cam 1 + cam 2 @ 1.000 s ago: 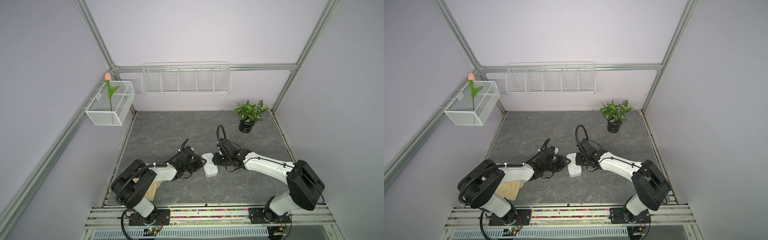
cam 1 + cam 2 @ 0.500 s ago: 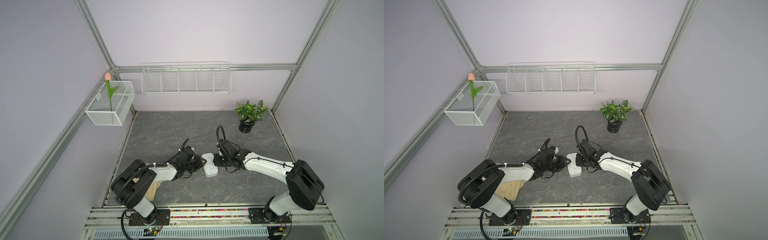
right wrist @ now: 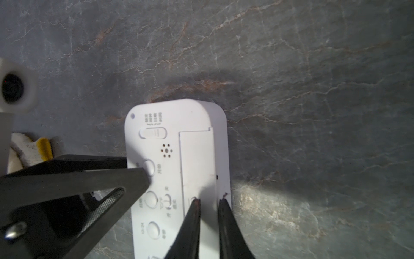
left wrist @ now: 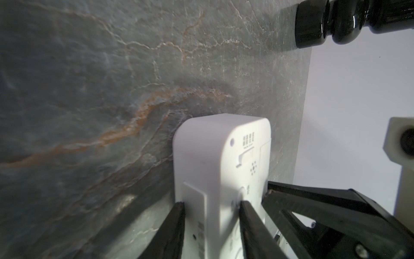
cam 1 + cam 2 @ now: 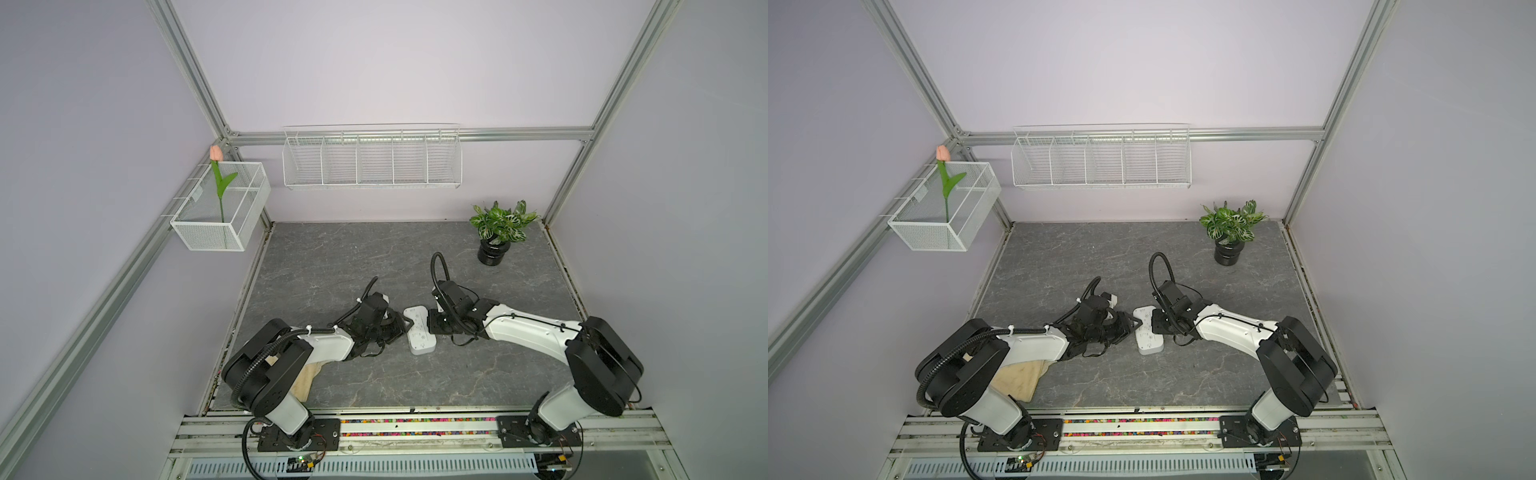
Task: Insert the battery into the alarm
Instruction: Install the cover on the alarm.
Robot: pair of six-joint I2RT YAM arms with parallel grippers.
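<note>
Only the right arm has shifted slightly since a second ago: the left gripper (image 4: 211,208) clamps the alarm (image 5: 419,332), lying back-up on the tabletop (image 5: 332,257). Tips of the right gripper (image 3: 209,199), narrowly apart, touch its battery cover (image 3: 197,157); whether pinching, I cannot tell.

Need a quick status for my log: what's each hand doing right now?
Left hand: closed on the alarm, holding it.
Right hand: tips narrowly apart at the cover strip; grip cannot be told.
</note>
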